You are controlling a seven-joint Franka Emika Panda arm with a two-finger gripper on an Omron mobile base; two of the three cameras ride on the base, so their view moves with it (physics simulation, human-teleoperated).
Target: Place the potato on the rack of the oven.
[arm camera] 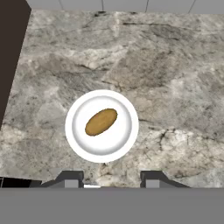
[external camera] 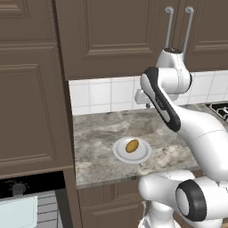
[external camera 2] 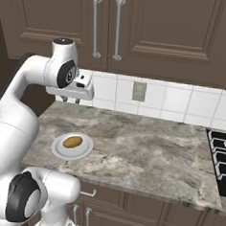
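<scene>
High above the potato on its unmarked white plate, the empty, wide-spread end effector.

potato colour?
Golden-brown, smooth skin; the potato lies on the white plate. Clearest in the hand view.

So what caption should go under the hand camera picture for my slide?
Open gripper high above a potato on a white plate.

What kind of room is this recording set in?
A rendered home kitchen, by the look of it: a marbled stone counter under brown cabinets, a white tile backsplash, an oven built into the cabinetry, and a potato on a white plate.
</scene>
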